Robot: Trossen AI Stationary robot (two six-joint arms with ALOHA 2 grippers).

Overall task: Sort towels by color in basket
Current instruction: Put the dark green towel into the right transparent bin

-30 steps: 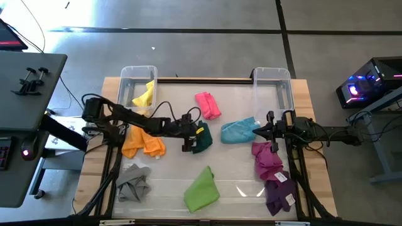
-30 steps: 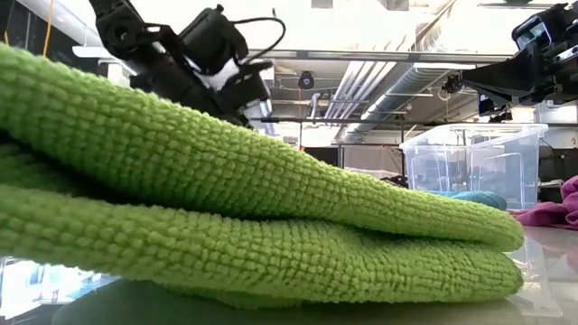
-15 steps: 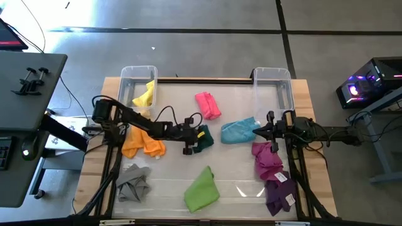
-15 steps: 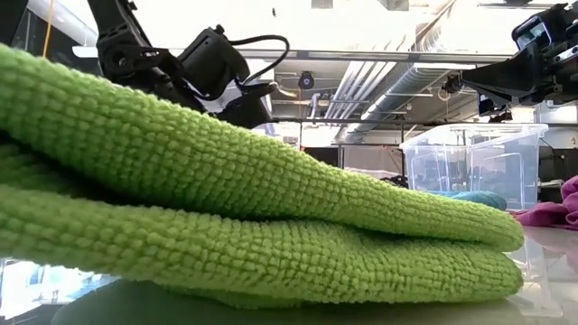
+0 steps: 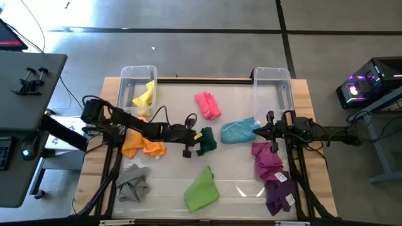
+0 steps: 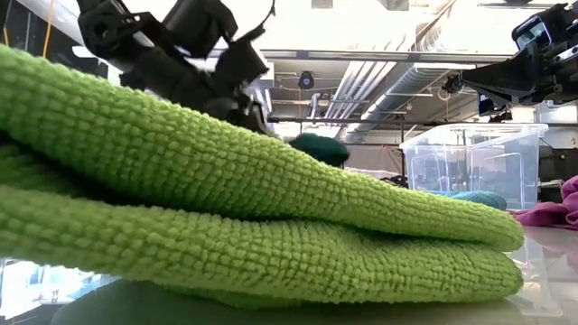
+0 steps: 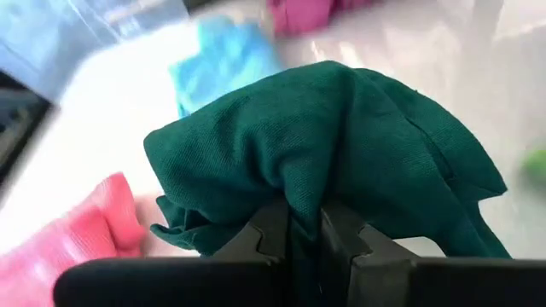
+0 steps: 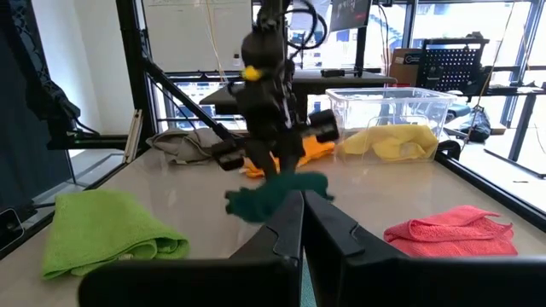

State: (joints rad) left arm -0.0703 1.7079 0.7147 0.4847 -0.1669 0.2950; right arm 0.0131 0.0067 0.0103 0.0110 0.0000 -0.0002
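Two dark fingers (image 7: pixel 273 234) of the left gripper (image 5: pixel 196 139) pinch a fold of the dark green towel (image 5: pixel 207 139), which bunches just ahead of them, lifted off the table (image 5: pixel 188 88). Beyond it lie the light blue towel (image 5: pixel 237 130) and the pink towel (image 5: pixel 207 105). Off to the far side, the right gripper (image 5: pixel 259 132) hovers clenched and empty beside the light blue towel.

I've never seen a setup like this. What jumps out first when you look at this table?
Bright towels lie scattered over the table, like the pink towel at the back and the lime towel at the front. Mid-table, the left gripper pinches a dark green towel, lifted clear of the surface. The right gripper, shut, hovers by the blue towel, and a yellow towel already sits in the left bin.
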